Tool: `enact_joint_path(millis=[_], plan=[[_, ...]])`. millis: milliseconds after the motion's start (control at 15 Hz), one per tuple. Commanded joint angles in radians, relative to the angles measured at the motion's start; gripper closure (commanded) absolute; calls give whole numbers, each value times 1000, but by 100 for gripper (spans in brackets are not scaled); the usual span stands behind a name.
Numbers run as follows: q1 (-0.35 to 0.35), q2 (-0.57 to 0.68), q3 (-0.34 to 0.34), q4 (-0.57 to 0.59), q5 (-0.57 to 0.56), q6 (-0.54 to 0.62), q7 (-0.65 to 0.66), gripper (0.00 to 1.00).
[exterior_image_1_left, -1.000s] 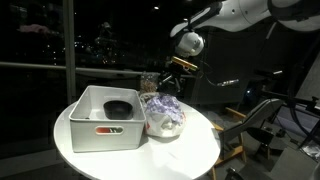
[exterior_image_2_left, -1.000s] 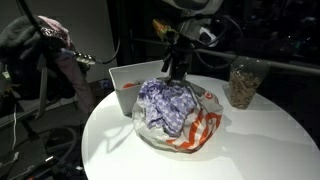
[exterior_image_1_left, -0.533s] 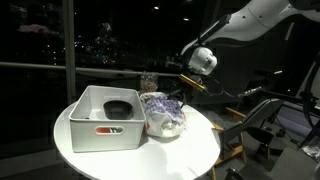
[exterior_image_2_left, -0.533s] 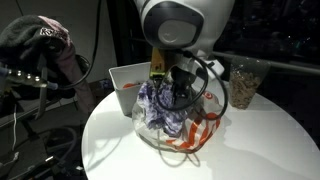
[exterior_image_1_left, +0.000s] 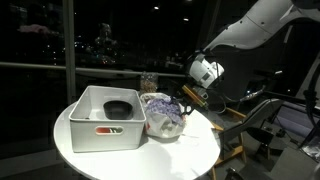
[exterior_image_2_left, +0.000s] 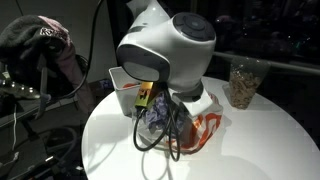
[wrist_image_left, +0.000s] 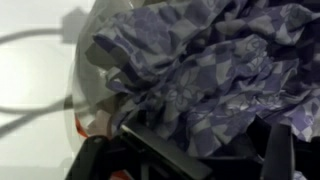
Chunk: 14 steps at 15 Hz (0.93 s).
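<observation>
White bin (exterior_image_1_left: 100, 132), at 9 o'clock on the round table (exterior_image_1_left: 195, 152), with a black bowl (exterior_image_1_left: 118, 107) inside. Purple patterned cloth (exterior_image_1_left: 160, 104), crumpled, in a clear bag (exterior_image_1_left: 170, 127) with orange print, just beside the bin. Gripper (exterior_image_1_left: 186, 99) at the cloth's 3 o'clock edge; spread, not pinching. In an exterior view the arm (exterior_image_2_left: 170, 52) hides most of the cloth. Wrist view blurred.

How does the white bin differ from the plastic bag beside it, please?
The white bin is rigid, square and opaque; the plastic bag is soft, crumpled and see-through. The bin holds a black bowl; the bag holds purple patterned cloth. The gripper is at the bag, not the bin. Both sit on the round table.
</observation>
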Motion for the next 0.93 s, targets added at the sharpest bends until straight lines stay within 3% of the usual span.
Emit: enact_joint_path(millis=[0,133,667,867], plan=[[-19,3,46,5,189,55,-150,30],[-17,-3,50,1,258,60,-213,37],[6,-100,44,-60,272,62,-263,99],[10,-164,55,-67,267,45,-293,100]])
